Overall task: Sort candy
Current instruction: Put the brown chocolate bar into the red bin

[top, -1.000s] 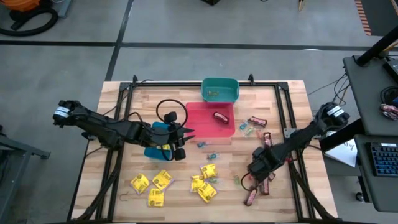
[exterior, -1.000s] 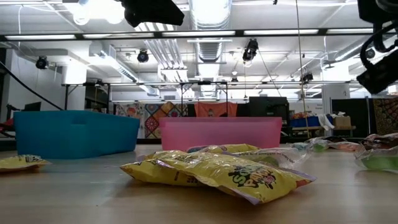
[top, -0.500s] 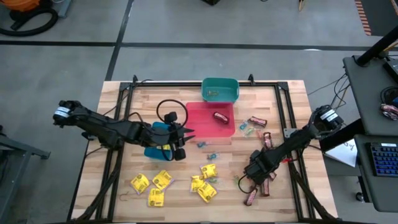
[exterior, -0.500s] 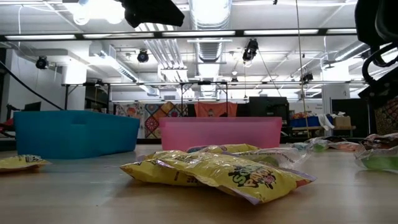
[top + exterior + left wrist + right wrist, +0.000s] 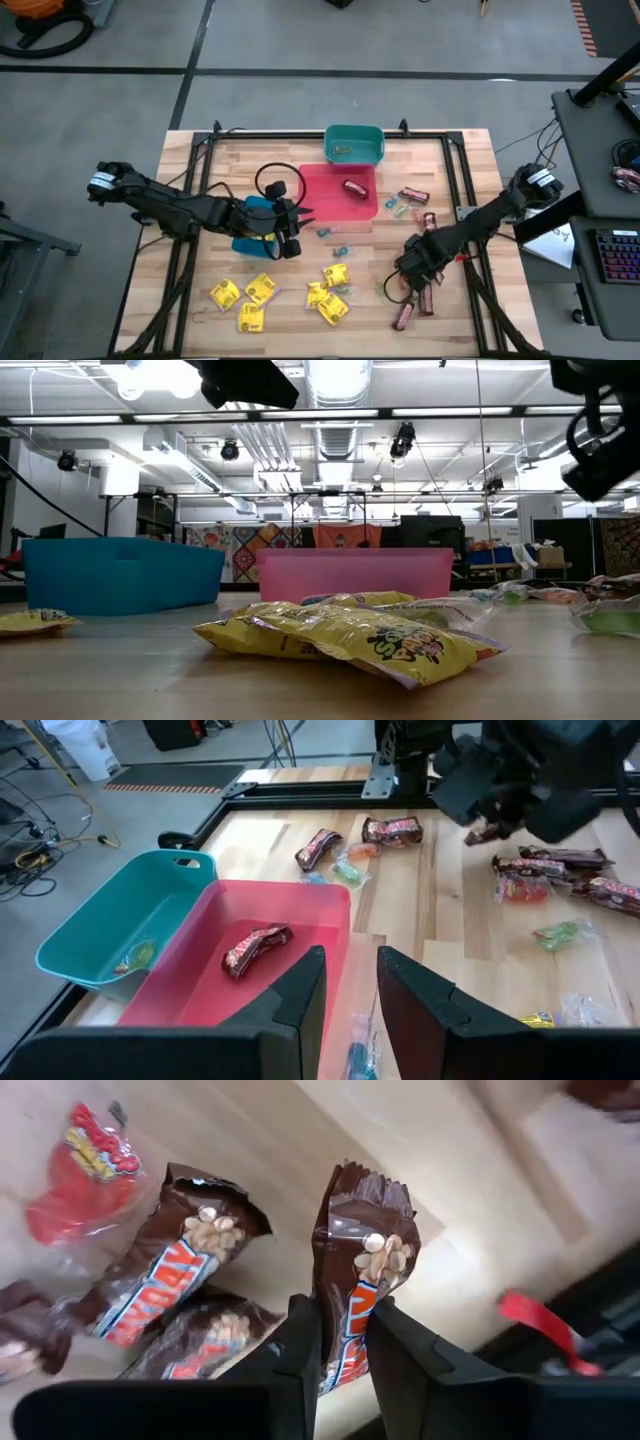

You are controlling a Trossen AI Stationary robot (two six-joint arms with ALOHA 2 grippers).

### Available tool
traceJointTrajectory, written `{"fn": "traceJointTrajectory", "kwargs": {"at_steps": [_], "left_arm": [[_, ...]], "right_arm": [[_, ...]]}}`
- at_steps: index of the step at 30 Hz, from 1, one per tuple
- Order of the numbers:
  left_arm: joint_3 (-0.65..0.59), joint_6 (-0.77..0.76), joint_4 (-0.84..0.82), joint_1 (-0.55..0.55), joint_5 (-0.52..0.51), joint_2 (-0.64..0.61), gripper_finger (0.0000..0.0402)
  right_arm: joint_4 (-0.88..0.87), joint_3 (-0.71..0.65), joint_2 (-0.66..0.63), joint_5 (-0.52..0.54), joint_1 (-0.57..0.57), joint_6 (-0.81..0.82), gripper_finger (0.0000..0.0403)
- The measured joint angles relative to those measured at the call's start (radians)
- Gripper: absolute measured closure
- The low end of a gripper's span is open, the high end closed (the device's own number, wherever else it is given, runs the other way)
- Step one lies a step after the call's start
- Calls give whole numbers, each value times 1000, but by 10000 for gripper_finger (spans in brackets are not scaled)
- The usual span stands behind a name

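Note:
Candy lies across the wooden table (image 5: pixel 200 160): yellow packets (image 5: pixel 260 289) near the front, brown bars (image 5: pixel 403 316) at the near right, and small green and blue pieces (image 5: pixel 342 250) mid-table. My right gripper (image 5: pixel 412 268) is above the near-right bars, shut on one brown bar (image 5: pixel 360 1270). Three more bars (image 5: pixel 185 1265) lie on the wood below it. My left gripper (image 5: pixel 350 965) hovers over the blue bin (image 5: pixel 250 238), its fingers a little apart with nothing between them. One bar (image 5: pixel 255 948) lies in the red bin (image 5: pixel 215 982). My right gripper pinches the brown bar between its two fingers (image 5: pixel 305 1345), on the bar's two long edges near one end (image 5: pixel 347 1315). The rest of the bar sticks out past the fingertips, its crimped far end (image 5: pixel 368 1192) free. It appears lifted off the table.
The teal bin (image 5: pixel 354 145) stands at the far edge, next to the red bin (image 5: pixel 325 205). More brown bars (image 5: pixel 413 195) and small pieces (image 5: pixel 397 209) lie right of the red bin. A black metal frame (image 5: pixel 455 180) runs along the table's sides.
My right gripper has dipped toward the brown bars at the near right and has come up again a little.

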Motion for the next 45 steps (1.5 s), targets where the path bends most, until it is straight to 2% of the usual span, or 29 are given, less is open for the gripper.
{"fn": "traceJointTrajectory", "kwargs": {"at_steps": [5, 9, 13, 18, 26, 32, 39, 45], "left_arm": [[0, 0, -11, -5, 0, -4, 325], [0, -13, -70, -20, 0, -30, 325], [0, -40, -117, -40, -2, -62, 325], [0, -100, -197, -70, -2, -91, 325], [0, -278, -333, -125, -2, -104, 325], [0, -336, -352, -184, -2, -104, 325], [0, -390, -369, -235, -2, -109, 325], [0, -442, -408, -252, -4, -109, 325]], "right_arm": [[-139, 64, -93, 92, -58, -2, 335], [-151, 137, -150, 223, -127, -76, 335], [-139, 227, -158, 379, -211, -252, 335], [-1, 320, -123, 515, -319, -567, 335], [385, 366, -21, 535, -475, -1068, 335], [594, 371, 93, 535, -569, -1266, 335], [574, 409, 229, 535, -650, -1324, 335], [429, 466, 320, 532, -680, -1334, 335]]}}
